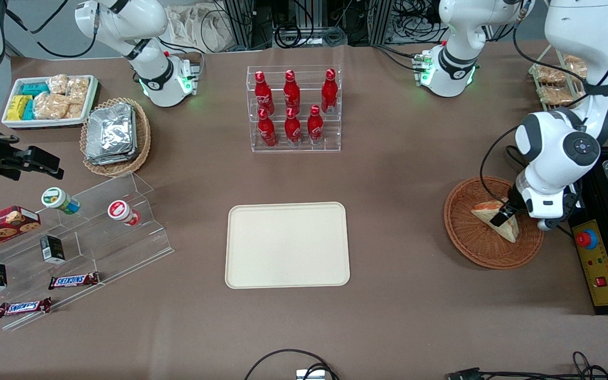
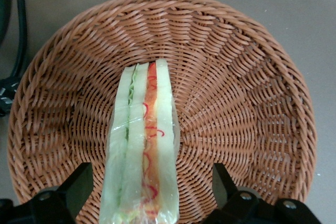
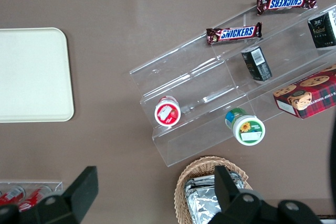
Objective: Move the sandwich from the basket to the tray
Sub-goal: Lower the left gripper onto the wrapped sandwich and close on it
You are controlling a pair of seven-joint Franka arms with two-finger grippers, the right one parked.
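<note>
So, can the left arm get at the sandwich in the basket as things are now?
Probably yes. The gripper is low over the basket with open jaws on either side of the sandwich, and nothing lies between them.

From high in front I overlook the table; my wrist camera looks steeply down, close over the gripper (image 2: pixel 149 192) straddling the sandwich (image 2: pixel 142 150) in the basket (image 2: pixel 252 77), which both views share.
</note>
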